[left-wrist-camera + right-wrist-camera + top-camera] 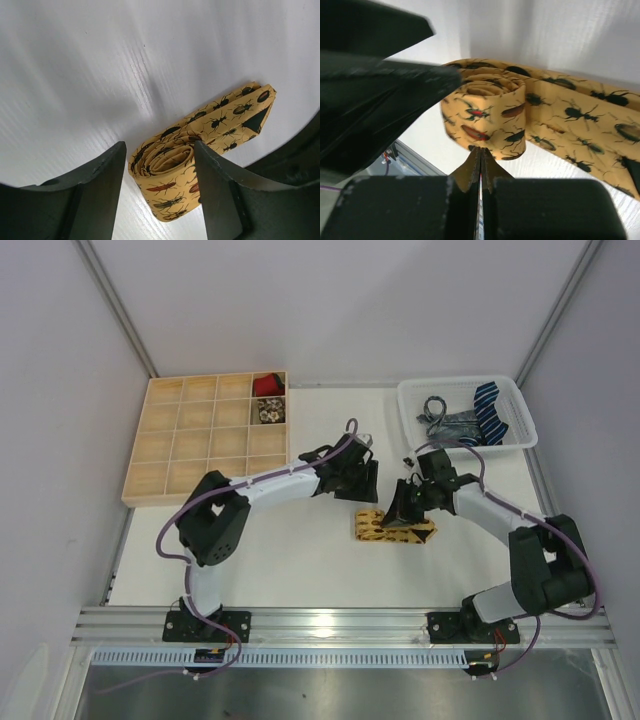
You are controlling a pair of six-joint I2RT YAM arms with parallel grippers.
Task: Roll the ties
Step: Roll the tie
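The left gripper (160,150) was seen with its fingers (95,195) spread wide, one on each side of the roll (165,165) and clear of it. The right gripper (480,161) was seen with its fingers pressed together, their tips at the near edge of the roll. Whether any fabric was nipped between them could not be told. The tie (395,528), yellow with dark insects, lay on the table (300,560) between the two grippers. Most of it was wound up, with a flat tail and the pointed end lying unrolled beside the roll.

The step in hand was judged to be the finishing of this roll. It would be done well if the roll were steadied from one side while the tail was drawn round it, so that the layers were not allowed to spring loose. The edges should be held flush, since a roll that telescopes would sit badly in a compartment. Before any lifting, a grip across the full width would be needed, rather than on the outer layer alone.

Further out, rolled ties (266,386) were seen in two compartments of the tray (170,440) at far left. Loose ties (480,415) lay in the basket (412,392) at far right, so much of the task was judged undone.
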